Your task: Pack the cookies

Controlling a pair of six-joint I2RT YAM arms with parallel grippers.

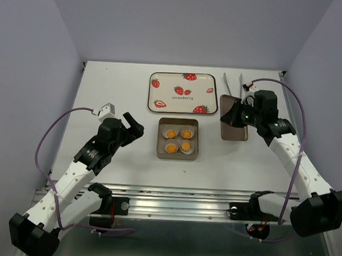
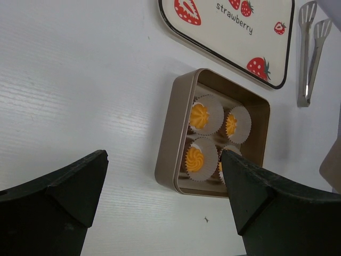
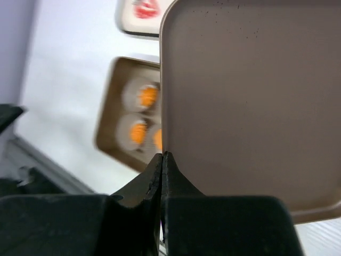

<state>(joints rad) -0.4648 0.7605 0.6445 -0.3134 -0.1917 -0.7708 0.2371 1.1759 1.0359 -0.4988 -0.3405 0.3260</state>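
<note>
**A:** Where are we at with this one? We're seeing all four cookies [image 1: 178, 140] sitting in white paper cups [image 2: 216, 109] inside the square tan tin [image 1: 160, 140], two by two, in the middle of the table [image 1: 116, 85].

**B:** Yep, same here. Our right gripper [image 3: 162, 156] has its fingers pinched together on the edge of the flat tan lid [image 3: 250, 96], off to the right of the tin. Our left gripper [image 1: 134, 125] hangs just left of the tin, fingers spread wide, nothing in them.

**A:** And behind the tin we've got the strawberry tray [image 1: 173, 82], with the tongs [image 1: 227, 82] lying to its right.
</note>
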